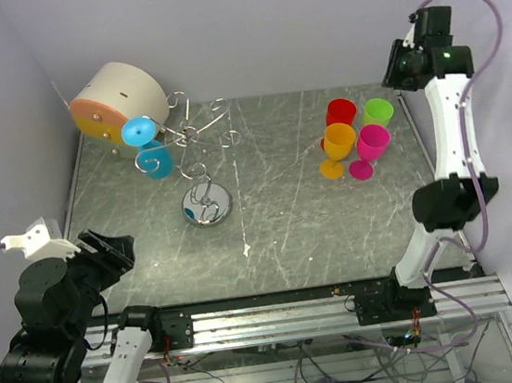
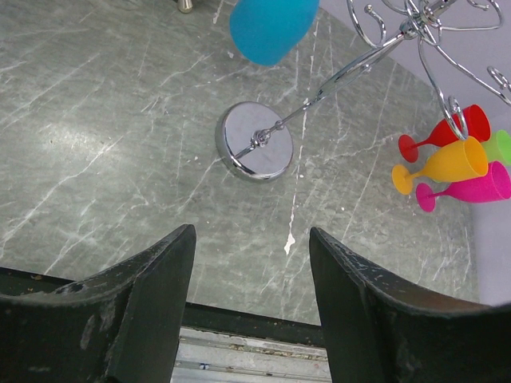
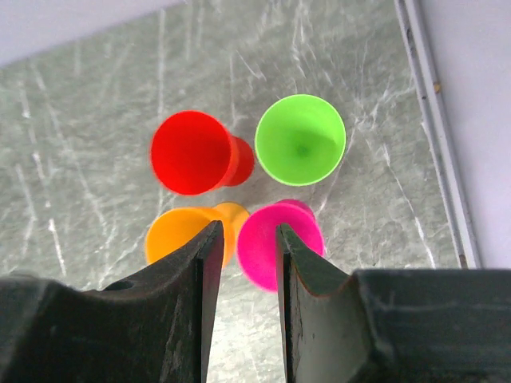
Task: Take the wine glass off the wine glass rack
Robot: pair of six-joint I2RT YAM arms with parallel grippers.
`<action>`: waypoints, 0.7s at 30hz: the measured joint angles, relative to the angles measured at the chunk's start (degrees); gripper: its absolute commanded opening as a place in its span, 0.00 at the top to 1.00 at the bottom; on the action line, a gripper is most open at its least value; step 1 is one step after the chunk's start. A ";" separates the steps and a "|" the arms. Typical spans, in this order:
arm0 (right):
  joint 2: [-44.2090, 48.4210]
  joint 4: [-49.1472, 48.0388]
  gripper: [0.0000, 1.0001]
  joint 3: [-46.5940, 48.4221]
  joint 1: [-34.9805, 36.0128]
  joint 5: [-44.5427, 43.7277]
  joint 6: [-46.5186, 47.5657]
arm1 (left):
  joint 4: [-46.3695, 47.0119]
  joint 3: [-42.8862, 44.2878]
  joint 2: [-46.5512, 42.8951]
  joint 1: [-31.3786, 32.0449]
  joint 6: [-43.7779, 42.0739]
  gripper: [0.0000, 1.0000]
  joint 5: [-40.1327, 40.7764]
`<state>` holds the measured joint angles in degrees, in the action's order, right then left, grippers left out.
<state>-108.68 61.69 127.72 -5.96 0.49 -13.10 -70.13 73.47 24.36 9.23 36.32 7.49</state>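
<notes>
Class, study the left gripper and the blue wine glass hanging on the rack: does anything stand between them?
Nothing visible does. Bare table separates the open left gripper from the blue wine glass; only the wine glass rack's round base sits low on it.

No words, numbers, brand marks or signs can be read in any view. The beige-and-orange cylinder [image 1: 122, 88] shows a few small dark dots on its orange face, but they are too small to make out as characters.
</notes>
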 measured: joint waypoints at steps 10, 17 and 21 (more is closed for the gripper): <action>27.80 -6.62 0.69 -21.66 6.03 1.99 -0.24 | 3.76 3.13 11.37 0.00 2.14 0.30 1.03; 37.86 -7.43 0.69 -30.32 6.29 2.95 0.09 | 9.60 7.39 21.57 0.00 6.21 0.27 2.36; 40.35 -7.65 0.69 -31.28 6.40 3.48 0.28 | 13.55 8.66 24.22 0.00 9.68 0.26 4.33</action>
<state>-68.34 54.04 96.44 0.45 3.97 -12.82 -56.58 82.13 48.58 9.23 46.00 11.81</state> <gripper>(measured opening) 0.316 0.732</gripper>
